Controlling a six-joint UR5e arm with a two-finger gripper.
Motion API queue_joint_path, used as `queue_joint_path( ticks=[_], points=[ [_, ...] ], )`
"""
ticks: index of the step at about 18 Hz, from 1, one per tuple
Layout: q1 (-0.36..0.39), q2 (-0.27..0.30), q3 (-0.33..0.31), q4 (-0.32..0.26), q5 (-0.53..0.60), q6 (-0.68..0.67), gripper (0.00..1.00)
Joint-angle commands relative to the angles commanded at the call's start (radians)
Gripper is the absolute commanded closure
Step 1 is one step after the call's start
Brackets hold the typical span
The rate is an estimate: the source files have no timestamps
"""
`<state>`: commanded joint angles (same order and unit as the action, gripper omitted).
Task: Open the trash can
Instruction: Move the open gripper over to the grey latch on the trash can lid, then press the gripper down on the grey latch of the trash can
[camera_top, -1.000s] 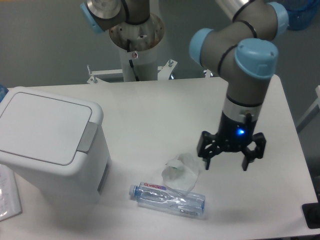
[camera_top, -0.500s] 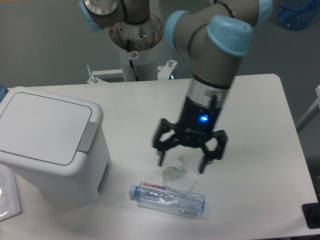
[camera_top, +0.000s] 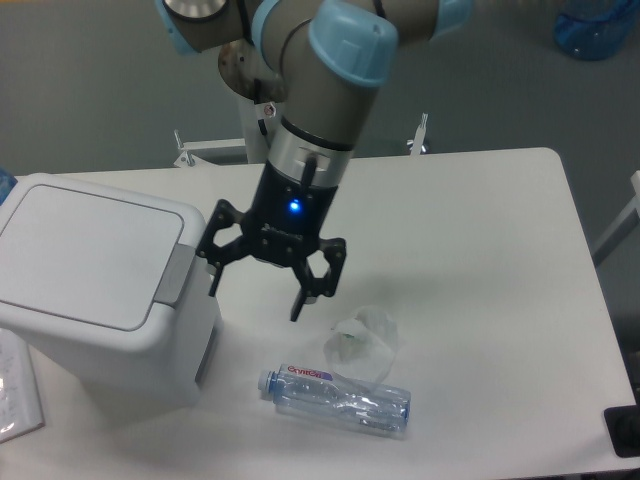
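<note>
White laminate table (camera_top: 480, 230) carries everything here, and the trash can (camera_top: 95, 285) serves as the landmark: a boxy white plastic bin at the table's left side, its flat lid closed and level, a grey push-button tab (camera_top: 177, 273) at the rim on its right face. Above and to the right of the can, the grey arm with pale blue joint caps (camera_top: 320, 90) reaches down over the table. Its gripper (camera_top: 255, 291) hangs just right of the can's grey tab, black fingers spread wide with nothing between them, a blue light glowing on its body; the nearer finger (camera_top: 214, 270) sits close beside the tab, though whether it touches cannot be told. Farther right of the can and lower, a clear water bottle (camera_top: 335, 398) lies on its side on the tabletop. Just above the bottle rests a crumpled clear plastic wrapper (camera_top: 362, 338).
</note>
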<state>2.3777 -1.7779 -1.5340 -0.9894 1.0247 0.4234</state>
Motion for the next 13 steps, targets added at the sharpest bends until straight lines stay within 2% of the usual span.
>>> queue_joint_path(
  ticks=[13],
  points=[
    [-0.020, 0.020, -0.035, -0.002, -0.002, -0.006, 0.00]
  ],
)
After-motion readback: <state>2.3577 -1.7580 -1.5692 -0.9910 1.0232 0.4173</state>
